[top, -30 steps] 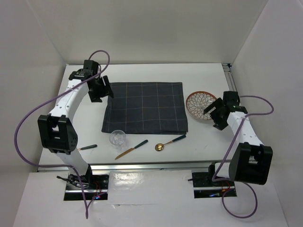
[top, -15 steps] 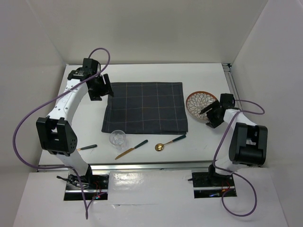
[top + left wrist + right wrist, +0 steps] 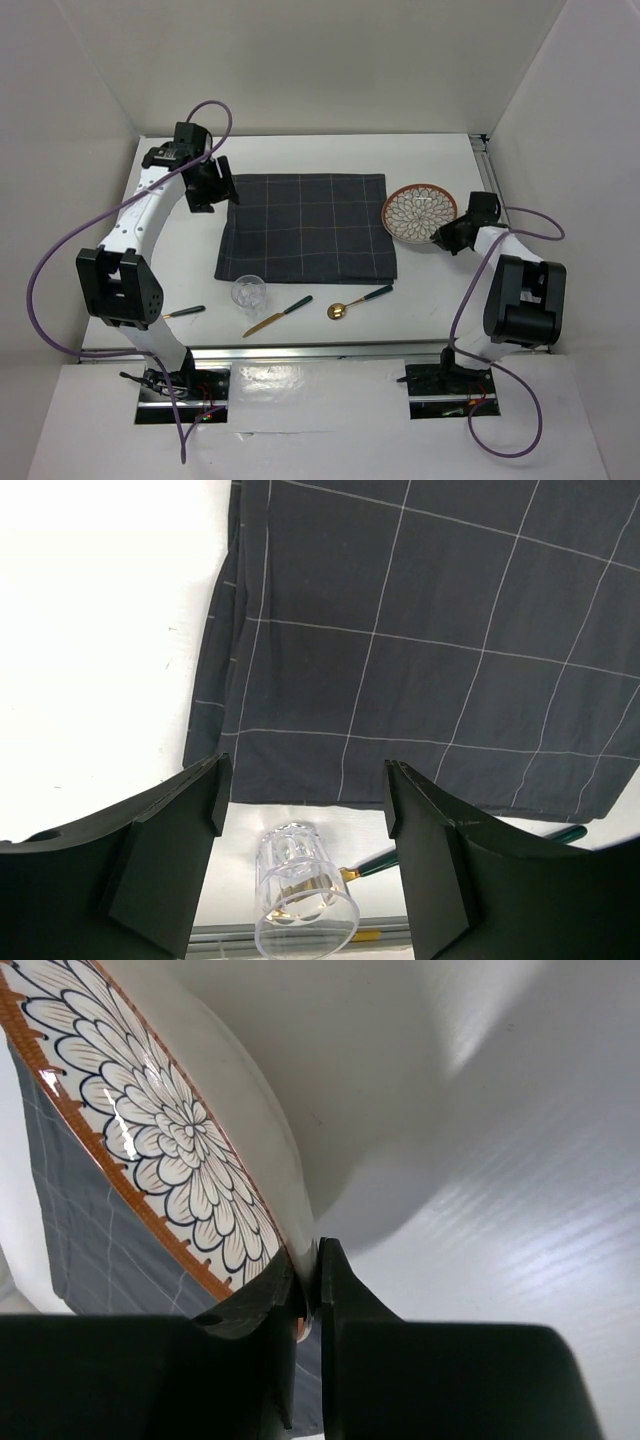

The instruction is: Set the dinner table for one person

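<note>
The matte white rectangular dinner table [image 3: 300,155] lies flat, silver-railed.

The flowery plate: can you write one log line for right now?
right gripper: shut on plate rim | left gripper: open, empty, near placemat | plate: at placemat's right edge

Matt dinner table [image 3: 300,155]; glossy plate [image 3: 170,1140]

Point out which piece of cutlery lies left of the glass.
The small dark-handled utensil, alone on that side; the knife and spoon both lie right of the glass.
</note>
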Available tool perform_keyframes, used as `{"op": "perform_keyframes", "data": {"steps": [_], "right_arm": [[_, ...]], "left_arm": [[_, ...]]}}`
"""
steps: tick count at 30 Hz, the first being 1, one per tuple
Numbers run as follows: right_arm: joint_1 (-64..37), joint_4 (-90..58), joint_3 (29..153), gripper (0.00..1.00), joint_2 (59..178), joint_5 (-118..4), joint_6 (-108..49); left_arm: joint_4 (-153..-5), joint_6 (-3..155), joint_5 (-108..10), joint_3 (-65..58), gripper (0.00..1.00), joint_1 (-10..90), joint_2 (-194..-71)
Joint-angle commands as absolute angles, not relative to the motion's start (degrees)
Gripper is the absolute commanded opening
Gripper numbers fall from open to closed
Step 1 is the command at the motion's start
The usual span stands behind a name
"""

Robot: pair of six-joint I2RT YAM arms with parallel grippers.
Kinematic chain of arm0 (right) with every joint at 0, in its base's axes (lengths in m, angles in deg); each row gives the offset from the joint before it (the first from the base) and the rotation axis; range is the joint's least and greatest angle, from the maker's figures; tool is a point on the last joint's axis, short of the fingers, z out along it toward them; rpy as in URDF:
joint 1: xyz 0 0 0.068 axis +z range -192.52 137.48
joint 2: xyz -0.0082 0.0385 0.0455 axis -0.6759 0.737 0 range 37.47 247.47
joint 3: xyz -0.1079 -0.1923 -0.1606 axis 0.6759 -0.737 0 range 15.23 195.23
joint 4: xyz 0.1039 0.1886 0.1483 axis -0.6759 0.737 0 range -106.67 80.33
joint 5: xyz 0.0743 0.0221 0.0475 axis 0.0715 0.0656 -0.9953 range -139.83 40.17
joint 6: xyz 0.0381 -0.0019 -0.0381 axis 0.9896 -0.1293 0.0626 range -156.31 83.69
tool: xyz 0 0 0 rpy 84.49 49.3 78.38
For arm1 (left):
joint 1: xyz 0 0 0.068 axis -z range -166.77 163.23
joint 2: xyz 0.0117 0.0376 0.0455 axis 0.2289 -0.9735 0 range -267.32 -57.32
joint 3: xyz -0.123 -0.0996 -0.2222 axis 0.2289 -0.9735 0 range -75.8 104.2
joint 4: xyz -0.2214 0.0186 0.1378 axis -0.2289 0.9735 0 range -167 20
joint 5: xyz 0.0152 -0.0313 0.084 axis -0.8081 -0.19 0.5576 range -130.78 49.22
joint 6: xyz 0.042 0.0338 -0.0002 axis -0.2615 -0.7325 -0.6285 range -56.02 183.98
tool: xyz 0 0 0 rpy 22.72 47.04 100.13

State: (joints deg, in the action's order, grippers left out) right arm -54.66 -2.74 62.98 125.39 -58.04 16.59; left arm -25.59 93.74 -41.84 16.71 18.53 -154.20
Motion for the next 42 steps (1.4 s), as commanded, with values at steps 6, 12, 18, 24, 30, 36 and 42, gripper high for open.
{"op": "perform_keyframes", "data": {"steps": [6, 12, 18, 24, 30, 36, 42], "right_arm": [[-54.7, -0.1, 74.4, 0.0, 117.8, -62.7, 9.4], [-52.0, -1.8, 81.8, 0.0, 118.8, -73.7, 6.3], [-38.6, -2.3, 88.3, 0.0, 127.6, -80.1, 4.2], [-27.5, -3.1, 94.8, 0.0, 139.5, -84.8, 4.2], [-24.4, -5.1, 96.9, 0.0, 146.4, -87.4, 4.8], [-24.4, -5.9, 96.4, 0.0, 148.8, -87.4, 4.8], [-24.4, -5.9, 95.6, 0.0, 150.8, -87.4, 4.3]], "left_arm": [[-23.7, 92.2, -41.0, 21.3, 0.79, 18.7, -153.8], [-23.1, 92.8, -39.8, 21.8, 0.79, 18.7, -152.7], [-22.6, 94.0, -39.3, 21.8, 0.77, 18.7, -151.6], [-21.4, 94.5, -38.1, 22.9, 0.77, 18.7, -151.1], [-20.8, 94.5, -37.6, 22.4, 0.77, 18.7, -150.0], [-20.8, 94.5, -37.6, 21.1, 0.77, 18.7, -150.0], [-20.8, 94.5, -37.6, 21.1, 0.77, 18.7, -150.0]]}}
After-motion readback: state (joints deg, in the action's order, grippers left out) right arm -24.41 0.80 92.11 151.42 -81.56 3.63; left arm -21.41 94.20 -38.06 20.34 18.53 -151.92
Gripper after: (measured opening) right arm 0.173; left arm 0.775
